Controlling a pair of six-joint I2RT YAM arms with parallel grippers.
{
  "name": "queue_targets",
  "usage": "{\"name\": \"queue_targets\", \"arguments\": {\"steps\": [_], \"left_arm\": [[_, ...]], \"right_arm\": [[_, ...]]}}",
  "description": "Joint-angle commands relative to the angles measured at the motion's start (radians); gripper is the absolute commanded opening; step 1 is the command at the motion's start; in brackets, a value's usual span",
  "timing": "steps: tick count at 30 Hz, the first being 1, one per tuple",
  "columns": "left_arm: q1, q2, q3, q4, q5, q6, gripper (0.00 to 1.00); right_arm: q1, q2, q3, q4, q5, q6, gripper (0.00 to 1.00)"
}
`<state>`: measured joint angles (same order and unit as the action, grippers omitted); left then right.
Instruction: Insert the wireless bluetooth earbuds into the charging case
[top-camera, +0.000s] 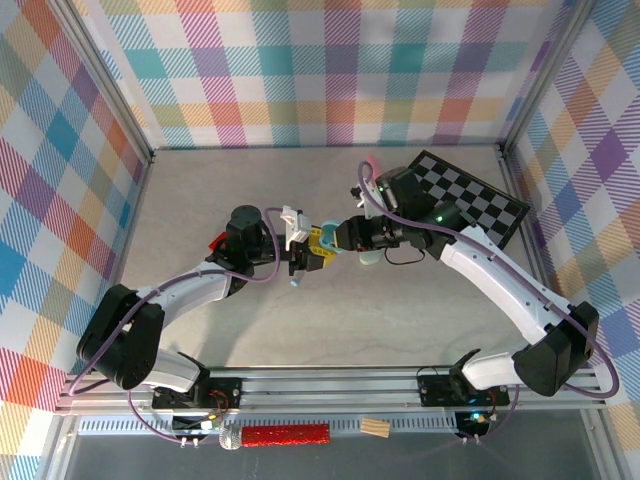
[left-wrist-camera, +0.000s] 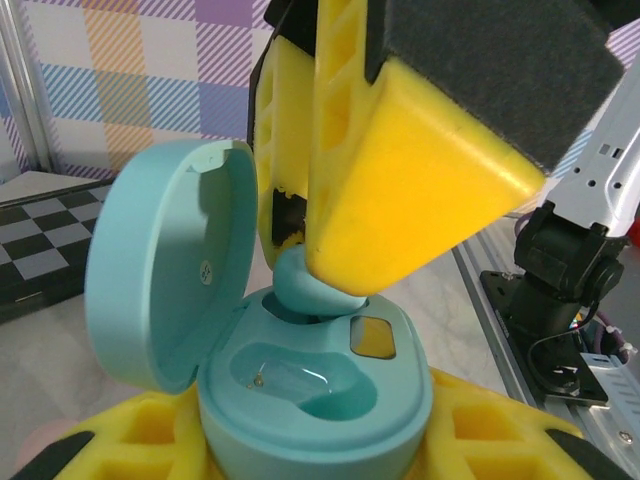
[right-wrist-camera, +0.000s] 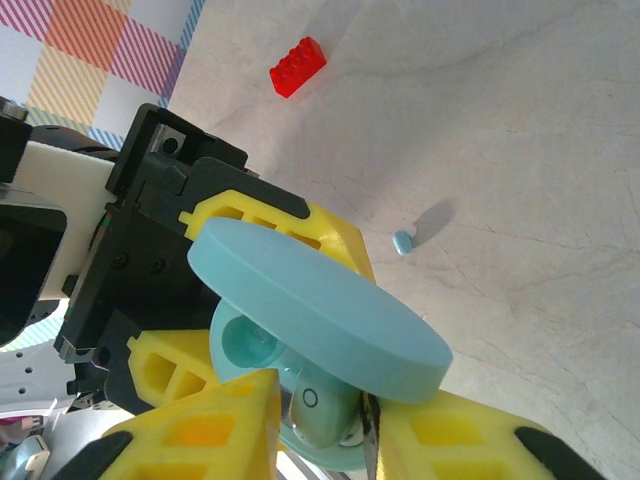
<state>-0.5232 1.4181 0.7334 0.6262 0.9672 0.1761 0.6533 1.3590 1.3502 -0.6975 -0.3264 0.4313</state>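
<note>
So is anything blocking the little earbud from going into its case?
No, nothing I can see. The lid of the charging case is swung open, and the mint earbud in the right fingers sits right at the back slot. The front slot is empty.

White arms (top-camera: 505, 290), purple cables (top-camera: 410, 225), yellow black-padded jaws.
</note>
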Motion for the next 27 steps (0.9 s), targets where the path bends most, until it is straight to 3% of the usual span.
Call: {"name": "queue_targets", "arguments": {"steps": [1,6,11,16,22,27], "left_arm": [[-0.011,-0.024,0.043,0.04,0.022,0.006,0.35],[0.01,-0.009,0.06,0.018,0.018,-0.004,0.35],[0.054,0.017,0.052,0.101,0.003,-0.054,0.35],[0.136,0.047,0.045,0.193,-0.028,-0.122,0.35],[0.265,0.097,0.052,0.329,-0.045,-0.236,0.35],[0.347,0.107,0.062,0.345,-0.145,-0.273,0.34]], "right_arm": [[-0.009,-0.013,-0.014,0.002,0.012,-0.007,0.34],[-0.024,-0.071,-0.013,-0.015,0.027,-0.053,0.41],[-0.031,-0.157,-0.059,0.024,0.036,-0.077,0.56],[-0.03,-0.212,-0.182,0.144,0.043,-0.019,0.6],[-0.011,-0.105,-0.281,0.254,0.015,0.05,0.61],[0.098,0.052,-0.262,0.294,0.12,0.01,0.61]]}}
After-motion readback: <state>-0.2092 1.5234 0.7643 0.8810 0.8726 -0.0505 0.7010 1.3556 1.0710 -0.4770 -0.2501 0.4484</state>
